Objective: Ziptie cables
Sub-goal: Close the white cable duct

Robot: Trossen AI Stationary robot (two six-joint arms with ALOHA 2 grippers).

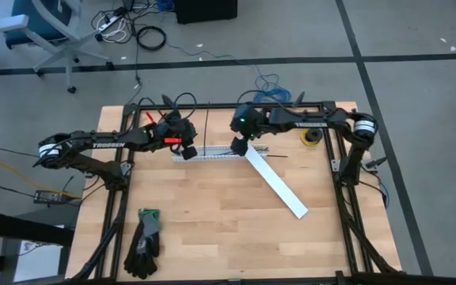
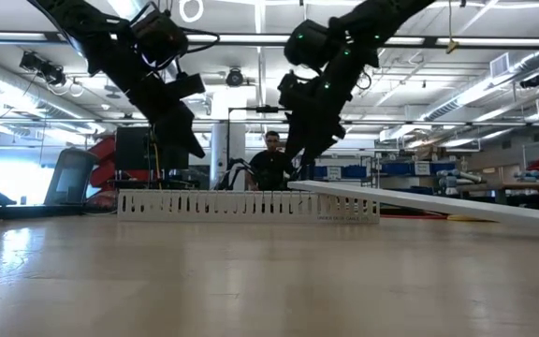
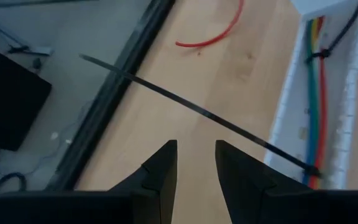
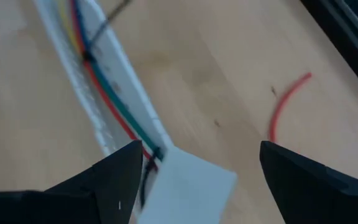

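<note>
While the cables (image 3: 316,118) lie in the white slotted channel (image 1: 212,153) at the desk's (image 1: 212,229) far side, right claw (image 4: 197,168) gapes wide above, left claw (image 3: 196,163) narrow, empty. Risk: loose ziptie tail (image 3: 185,102) could snag w/ either claw, dragging wires out.

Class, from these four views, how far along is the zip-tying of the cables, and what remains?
Done: the cables lie in the white slotted channel with one black zip tie around them. In hand: a second zip tie stretches from the bundle, its tail free; the left tool is near it, and the right tool is wide open. Left: cinching it.
</note>
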